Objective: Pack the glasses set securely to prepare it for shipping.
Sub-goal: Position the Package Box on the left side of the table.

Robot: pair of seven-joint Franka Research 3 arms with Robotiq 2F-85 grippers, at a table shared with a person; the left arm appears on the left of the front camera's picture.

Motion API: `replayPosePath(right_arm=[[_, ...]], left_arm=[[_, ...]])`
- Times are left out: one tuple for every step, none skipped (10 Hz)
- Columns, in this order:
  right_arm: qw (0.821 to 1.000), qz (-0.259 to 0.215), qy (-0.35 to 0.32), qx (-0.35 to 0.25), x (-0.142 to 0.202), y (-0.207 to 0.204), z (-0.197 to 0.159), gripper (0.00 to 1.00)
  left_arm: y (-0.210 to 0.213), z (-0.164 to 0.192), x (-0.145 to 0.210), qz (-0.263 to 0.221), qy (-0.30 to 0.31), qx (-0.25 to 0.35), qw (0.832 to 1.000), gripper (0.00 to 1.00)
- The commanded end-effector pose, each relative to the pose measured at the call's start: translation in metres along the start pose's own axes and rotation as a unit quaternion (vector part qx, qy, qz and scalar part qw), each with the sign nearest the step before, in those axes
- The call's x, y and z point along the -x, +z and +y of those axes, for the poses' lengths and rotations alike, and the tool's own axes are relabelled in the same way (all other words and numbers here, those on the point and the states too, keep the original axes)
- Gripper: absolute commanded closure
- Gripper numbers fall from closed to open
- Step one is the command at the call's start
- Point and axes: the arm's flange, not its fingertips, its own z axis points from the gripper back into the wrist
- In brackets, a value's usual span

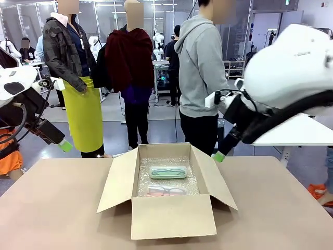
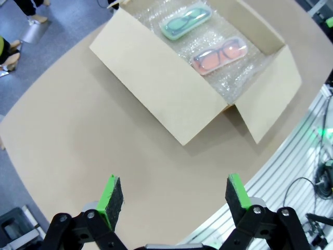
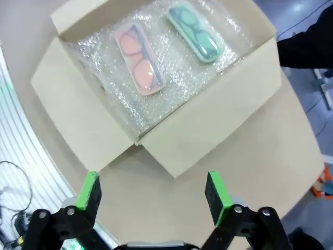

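Two arms to work with, so go big to small. Table (image 1: 62,208): brown top, carries the cardboard box (image 1: 173,216) at mid-table. Box is upright and all flaps are folded out, so the top is open. Bubble wrap (image 1: 148,166) lines the box floor.

The glasses set is inside the box, on the wrap. Mint-green case (image 1: 168,172) lies toward the box's far wall and pink case (image 1: 166,191) toward its near wall. They're flat, roughly parallel, a small gap btwn them, not touching.

Left gripper (image 2: 172,179) hangs off the box's left side above bare table, jaws spread wide, nothing held. Right gripper (image 3: 152,178) sits off the box's right side, also wide and empty.

Step in hand, my read: cases are in, so what's left is securing and closing. Can't tell if there's spare wrap to fold over.

For the flaps, approach from outside the box and push each flap near its free edge. Do the side flaps first, then front/back. Keep the pads clear of the cases, and brace the opp. wall w/ your other arm so the box doesn't slide.
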Motion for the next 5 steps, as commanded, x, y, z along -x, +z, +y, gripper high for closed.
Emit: replayPosePath(right_arm=[[0.998, -0.039, -0.002, 0.044, 0.02, 0.012, 0.025, 0.0], [0.997, -0.054, 0.002, 0.053, 0.03, 0.025, 0.036, 0.0], [0.995, -0.067, -0.021, 0.064, 0.045, 0.035, 0.035, 0.0], [0.993, -0.078, -0.059, 0.066, 0.065, 0.043, 0.026, 0.0], [0.989, -0.082, -0.106, 0.066, 0.086, 0.049, 0.014, 0.0]], left_arm=[[0.0, 0.002, -0.001, -0.011, -0.005, 0.007, 1.0, 0.0], [0.0, 0.002, -0.001, -0.011, -0.005, 0.007, 1.0, 0.0], [0.0, 0.002, -0.001, -0.011, -0.005, 0.007, 1.0, 0.0], [0.0, 0.002, -0.001, -0.011, -0.005, 0.007, 1.0, 0.0], [0.0, 0.002, -0.001, -0.011, -0.005, 0.007, 1.0, 0.0]])
